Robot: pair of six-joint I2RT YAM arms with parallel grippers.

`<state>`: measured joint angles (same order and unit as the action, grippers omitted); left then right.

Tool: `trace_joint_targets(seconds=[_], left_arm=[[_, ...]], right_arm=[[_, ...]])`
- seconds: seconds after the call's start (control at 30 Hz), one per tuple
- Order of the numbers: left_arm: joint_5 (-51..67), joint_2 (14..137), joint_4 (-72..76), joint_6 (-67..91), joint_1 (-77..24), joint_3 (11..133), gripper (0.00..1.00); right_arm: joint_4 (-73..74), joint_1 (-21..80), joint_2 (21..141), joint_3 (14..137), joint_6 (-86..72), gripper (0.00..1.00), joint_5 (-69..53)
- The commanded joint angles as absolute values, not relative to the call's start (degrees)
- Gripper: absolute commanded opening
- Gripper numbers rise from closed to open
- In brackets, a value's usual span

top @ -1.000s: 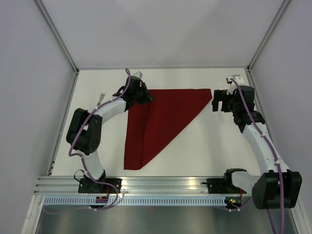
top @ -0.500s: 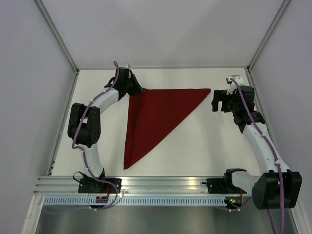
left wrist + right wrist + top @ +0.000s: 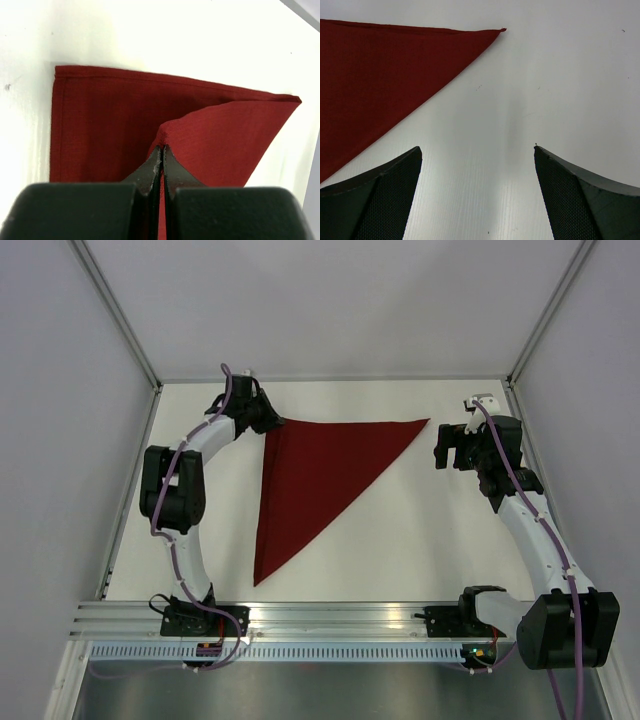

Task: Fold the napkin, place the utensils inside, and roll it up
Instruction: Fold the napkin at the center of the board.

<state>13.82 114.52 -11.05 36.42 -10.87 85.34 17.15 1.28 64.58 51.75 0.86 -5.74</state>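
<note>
We find the napkin (image 3: 320, 475) folded into a triangle on the desk (image 3: 420, 530). The left end effector (image 3: 270, 421) is clamped on its far-left corner (cloth pinched between the tips). The right end effector (image 3: 441, 448) gapes wide, empty, near the right tip.

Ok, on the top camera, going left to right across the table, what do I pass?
left gripper, shut on the napkin's far-left corner → napkin, folded into a triangle → right gripper, open, just past the napkin's right tip
</note>
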Motion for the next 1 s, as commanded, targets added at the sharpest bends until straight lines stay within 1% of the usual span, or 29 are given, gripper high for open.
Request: trace_joint_targets(seconds=[0.0, 0.97], left_arm=[[16.1, 115.7, -11.9, 34.5, -9.8, 89.0, 0.02], [18.3, 120.8, -13.8, 33.0, -6.3, 93.6, 0.02]], right_arm=[[16.8, 1.3, 64.8, 52.1, 0.7, 0.98, -5.7], [16.9, 1.3, 66.4, 52.3, 1.1, 0.98, -5.5]])
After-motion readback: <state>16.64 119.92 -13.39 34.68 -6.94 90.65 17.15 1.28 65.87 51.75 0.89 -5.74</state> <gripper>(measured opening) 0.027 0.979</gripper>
